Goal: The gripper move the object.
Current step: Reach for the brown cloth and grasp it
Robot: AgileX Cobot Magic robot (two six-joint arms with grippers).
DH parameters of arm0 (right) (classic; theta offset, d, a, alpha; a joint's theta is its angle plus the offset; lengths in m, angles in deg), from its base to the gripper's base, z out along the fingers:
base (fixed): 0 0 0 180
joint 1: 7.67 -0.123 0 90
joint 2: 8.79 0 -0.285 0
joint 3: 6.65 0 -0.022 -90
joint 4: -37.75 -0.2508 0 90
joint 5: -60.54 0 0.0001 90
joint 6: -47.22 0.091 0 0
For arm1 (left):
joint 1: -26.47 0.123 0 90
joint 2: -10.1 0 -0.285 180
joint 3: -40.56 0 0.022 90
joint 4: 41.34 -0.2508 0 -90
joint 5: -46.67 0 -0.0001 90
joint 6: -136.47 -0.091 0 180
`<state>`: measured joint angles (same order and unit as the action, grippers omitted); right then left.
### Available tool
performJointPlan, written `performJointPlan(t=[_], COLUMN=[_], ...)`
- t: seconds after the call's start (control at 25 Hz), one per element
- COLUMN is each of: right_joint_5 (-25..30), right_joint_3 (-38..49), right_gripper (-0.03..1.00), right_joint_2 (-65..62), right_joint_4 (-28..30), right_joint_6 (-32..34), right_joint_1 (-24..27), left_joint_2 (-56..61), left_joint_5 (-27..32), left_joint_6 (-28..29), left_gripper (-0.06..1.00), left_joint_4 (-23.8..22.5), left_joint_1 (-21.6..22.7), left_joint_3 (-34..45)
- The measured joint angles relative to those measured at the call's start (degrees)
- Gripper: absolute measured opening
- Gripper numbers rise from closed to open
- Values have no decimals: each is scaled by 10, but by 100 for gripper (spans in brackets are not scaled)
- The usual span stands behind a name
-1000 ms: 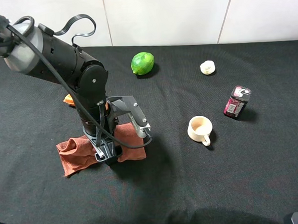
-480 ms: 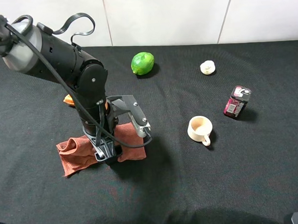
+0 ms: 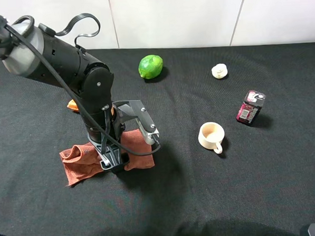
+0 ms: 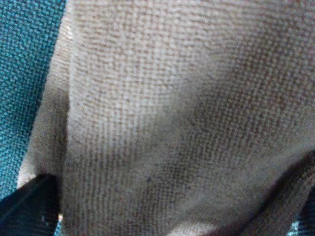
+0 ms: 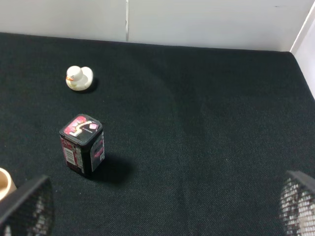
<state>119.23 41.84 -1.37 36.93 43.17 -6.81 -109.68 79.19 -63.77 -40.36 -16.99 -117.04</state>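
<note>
**Left arm holds still over the towel, jaws wide, nothing gripped yet**

Over the last second almost nothing has shifted. The left arm [image 3: 64,54] stands in the same downward pose, and the towel [image 3: 78,162] lies in the same rumpled patch on the tabletop [image 3: 230,199], on the left and near the front. The left jaws are planted on its right half, just as before.

The left wrist view shows terry cloth [image 4: 172,108] filling the space between the two dark finger ends. The left jaws are spread about as wide as they go. They are down on the cloth but have not pinched it.

The right jaws are parted wide too. They hang over bare tabletop with nothing between them, with the box [image 5: 82,144] and the duck [image 5: 78,77] further off.

The stillness reads as a pause at the grasp point. The approach looks finished, and the move itself has not begun. The likely next step is to close on a fold and then lift or drag. A flat towel gives little to bite, so a shallow pinch could slip off.

The cup [image 3: 210,136] and lime [image 3: 150,66] sit well apart. The orange wedge [image 3: 72,105] lies close behind the arm.
</note>
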Motion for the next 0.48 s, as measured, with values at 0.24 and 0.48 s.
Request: performJointPlan(t=[0.24,0.48], right_joint_5=[0,0], right_joint_3=[0,0], right_gripper=[69,69], right_joint_2=[0,0], right_joint_4=[0,0], right_joint_6=[0,0], right_joint_1=[0,0], left_joint_2=[3,11], left_joint_5=[2,3], left_joint_6=[0,0], left_gripper=[96,96], left_joint_4=[0,0], left_joint_1=[0,0], left_joint_3=[-1,-1])
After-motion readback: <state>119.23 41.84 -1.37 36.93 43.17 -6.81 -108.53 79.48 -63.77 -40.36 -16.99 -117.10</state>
